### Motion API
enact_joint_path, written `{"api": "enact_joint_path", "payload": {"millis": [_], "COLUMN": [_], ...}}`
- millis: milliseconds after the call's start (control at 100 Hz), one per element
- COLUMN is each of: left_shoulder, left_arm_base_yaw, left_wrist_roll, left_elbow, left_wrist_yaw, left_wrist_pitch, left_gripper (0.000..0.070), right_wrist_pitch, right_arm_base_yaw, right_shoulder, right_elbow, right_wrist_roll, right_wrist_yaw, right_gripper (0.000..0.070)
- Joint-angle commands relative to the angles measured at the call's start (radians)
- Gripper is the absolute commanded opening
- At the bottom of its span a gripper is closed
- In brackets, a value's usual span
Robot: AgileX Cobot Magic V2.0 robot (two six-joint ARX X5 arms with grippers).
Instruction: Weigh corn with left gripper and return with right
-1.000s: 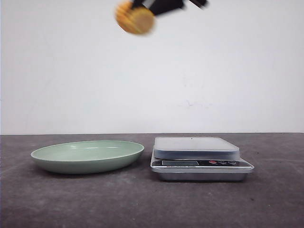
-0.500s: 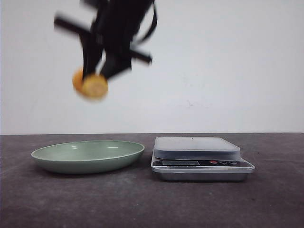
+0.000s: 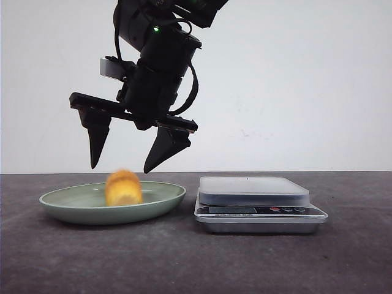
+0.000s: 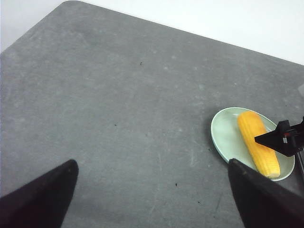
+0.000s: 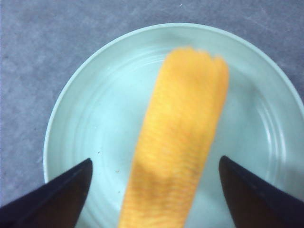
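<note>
The orange-yellow corn (image 3: 124, 187) lies in the green plate (image 3: 61, 199), slightly blurred. My right gripper (image 3: 120, 167) hangs just above it, open and empty, with a fingertip on either side. In the right wrist view the corn (image 5: 180, 137) lies lengthwise across the plate (image 5: 95, 118) between the open fingers of the right gripper (image 5: 154, 164). My left gripper (image 4: 152, 164) is open and empty over bare table, away from the plate (image 4: 225, 135) and corn (image 4: 259, 142). The left arm does not show in the front view.
A silver kitchen scale (image 3: 254, 190) with an empty platform stands right of the plate, close to its rim. The table is dark grey, with a white wall behind. A right gripper finger (image 4: 280, 140) shows over the plate in the left wrist view.
My right gripper came down and left from high up with the corn, opened, and let it go. The corn now lies in the plate.
</note>
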Motion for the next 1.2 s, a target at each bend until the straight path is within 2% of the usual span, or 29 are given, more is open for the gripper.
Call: {"api": "enact_joint_path", "payload": {"millis": [0,130,330,630,810,970,1190], "left_shoulder": [-0.004,-0.004,-0.004,-0.004,-0.004,-0.004,-0.004], "left_arm_base_yaw": [-0.004,-0.004,-0.004,-0.004,-0.004,-0.004,-0.004], "left_wrist_roll": [0.007,0.007,0.032,0.028,0.028,0.027,0.03], "left_elbow": [0.011,0.011,0.011,0.011,0.011,0.011,0.011], "left_wrist_yaw": [-0.004,0.006,0.007,0.01,0.05,0.056,0.061], "left_wrist_pitch": [-0.025,-0.025,-0.025,-0.025,-0.025,-0.023,-0.018], "left_gripper": [0.0596,0.0596,0.0596,0.0596,0.0596,0.0596,0.0596], "right_wrist_pitch": [0.007,-0.036,-0.165,-0.413,-0.585,-0.688,-0.755], "right_arm_base_yaw": [0.007,-0.029,-0.146,-0.478,-0.658,-0.684,-0.685], "right_shoulder": [0.006,-0.079,-0.316,-0.76,-1.011,-1.182,-1.42], "right_elbow": [0.024,0.024,0.024,0.024,0.023,0.008,-0.133], "right_wrist_roll": [0.012,-0.019,-0.13,-0.204,-0.239,-0.245,-0.169], "right_wrist_yaw": [0.002,0.006,0.001,-0.083,-0.083,-0.059,-0.053], "right_gripper": [0.0564,0.0564,0.0563,0.0563,0.0563,0.0563,0.0563]}}
